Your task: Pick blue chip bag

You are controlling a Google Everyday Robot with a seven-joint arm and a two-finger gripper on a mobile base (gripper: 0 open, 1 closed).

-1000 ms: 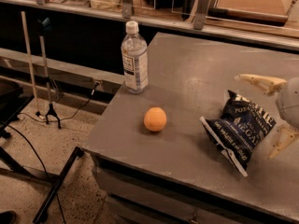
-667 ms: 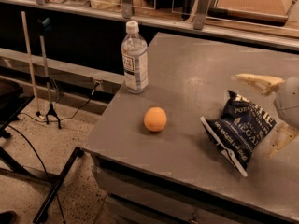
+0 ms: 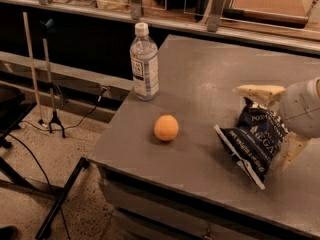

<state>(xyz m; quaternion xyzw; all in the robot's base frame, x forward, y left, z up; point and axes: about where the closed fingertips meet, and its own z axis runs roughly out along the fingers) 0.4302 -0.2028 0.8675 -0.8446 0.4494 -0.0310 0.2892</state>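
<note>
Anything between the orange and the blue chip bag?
Nothing in the camera view: only bare table between the orange and the blue chip bag. The tool is at the right, fingers open astride the bag.

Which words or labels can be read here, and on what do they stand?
"POP": partial white lettering atop the blue chip bag.
"VEGA": partial, lower on that bag.
Label on the water bottle: too blurred to read.
The gripper straddles the bag at the right, fingers open.
</note>
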